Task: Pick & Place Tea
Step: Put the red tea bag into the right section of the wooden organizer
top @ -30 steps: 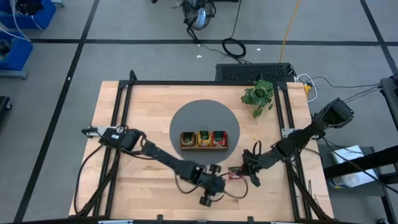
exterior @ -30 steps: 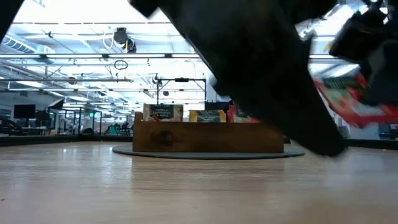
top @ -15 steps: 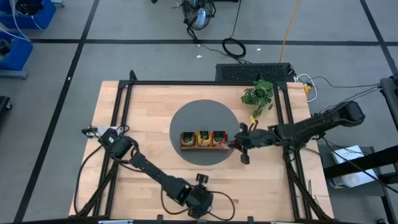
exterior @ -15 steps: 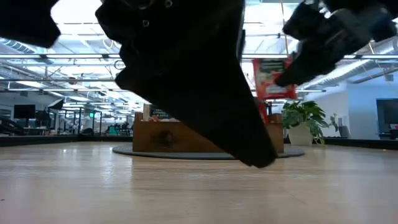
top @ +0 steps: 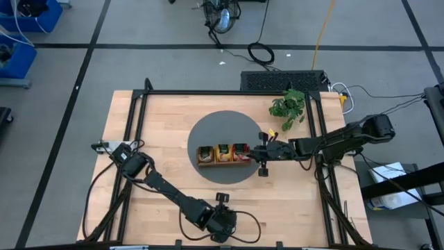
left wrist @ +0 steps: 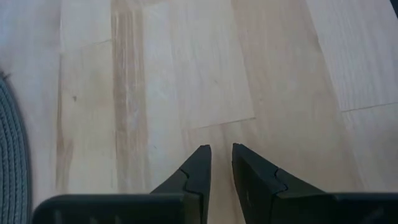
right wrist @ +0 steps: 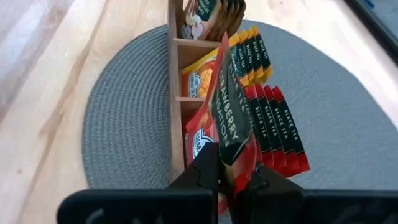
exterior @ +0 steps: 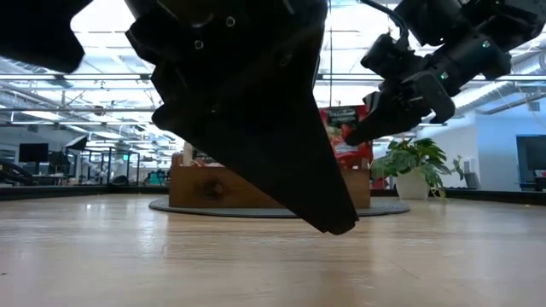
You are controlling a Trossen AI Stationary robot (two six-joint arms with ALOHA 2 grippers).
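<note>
A brown wooden tray (top: 222, 162) stands on a round grey mat (top: 208, 132). It holds tea in three lots: dark green (right wrist: 214, 12), orange-yellow (right wrist: 252, 53) and red (right wrist: 280, 124). My right gripper (top: 258, 155) is at the tray's right end, shut on one red sachet (right wrist: 229, 118), which shows in the low view (exterior: 339, 132) above that end of the tray. My left gripper (left wrist: 221, 155) hovers open over bare wood by the table's near edge (top: 222, 208), with nothing between its fingers. My right gripper pinches one end of the red sachet (right wrist: 231, 160) between its two fingers. The fingers come from the table's right side and slant a little downward. The sachet stands on edge and reaches out from the fingertips over the tray's red compartment, beside the red sachets there.
A small green potted plant (top: 288, 107) stands at the table's far right. A black frame rail (top: 208, 92) runs along the table's far side. Bare wood lies to the left of the mat and in front of it.
My right gripper has gone from the table's near right toward the tray, risen a little and rolled. The red sachet has turned from slanted to upright at the tray's right end. My left gripper has drawn back toward the near edge. The tray has slid slightly left.
</note>
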